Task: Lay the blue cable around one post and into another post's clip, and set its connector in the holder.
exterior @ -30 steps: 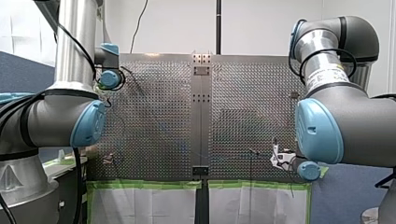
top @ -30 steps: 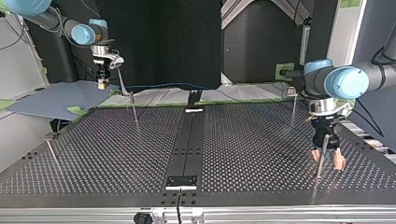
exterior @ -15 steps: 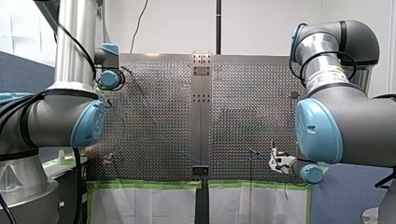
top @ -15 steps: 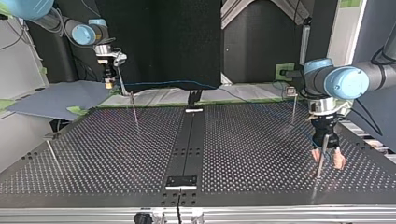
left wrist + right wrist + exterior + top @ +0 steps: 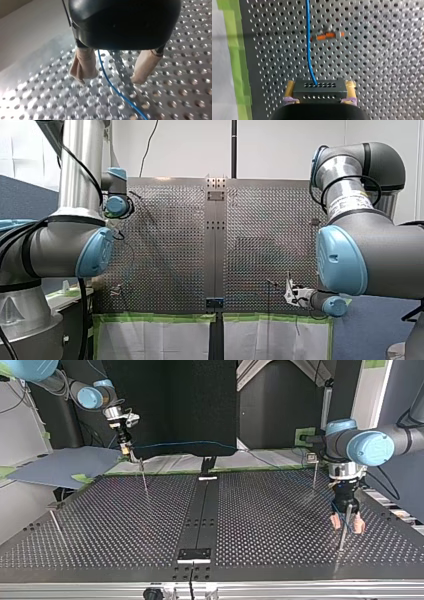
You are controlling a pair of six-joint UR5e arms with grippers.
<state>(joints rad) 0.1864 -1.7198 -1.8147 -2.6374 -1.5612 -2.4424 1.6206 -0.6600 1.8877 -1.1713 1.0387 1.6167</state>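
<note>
My right gripper (image 5: pixel 320 85) is shut on a black connector block (image 5: pixel 320 93) with rows of holes. The blue cable (image 5: pixel 308 45) runs ahead from the block, past an orange-marked post (image 5: pixel 327 36). In the top view my right gripper (image 5: pixel 128 452) hangs above the table's far left edge, and the cable (image 5: pixel 200 443) spans in the air toward the right. My left gripper (image 5: pixel 108 79) is open, its beige pads (image 5: pixel 83 65) on either side of the cable (image 5: pixel 120 93) and a thin post. That gripper (image 5: pixel 346 524) stands over a post (image 5: pixel 342 536) at the top view's right.
Thin posts stand on the perforated table (image 5: pixel 125 525): one at far left (image 5: pixel 144 477), one at near left (image 5: pixel 55 520), one at far right (image 5: pixel 314 472). A black centre strip (image 5: pixel 200 515) carries small brackets. Green tape and white sheeting line the far edge (image 5: pixel 170 464).
My right gripper has risen and moved toward the top view's centre with the connector, lifting the cable taut. My left gripper has drawn its pads a little closer together and risen slightly along its post.
</note>
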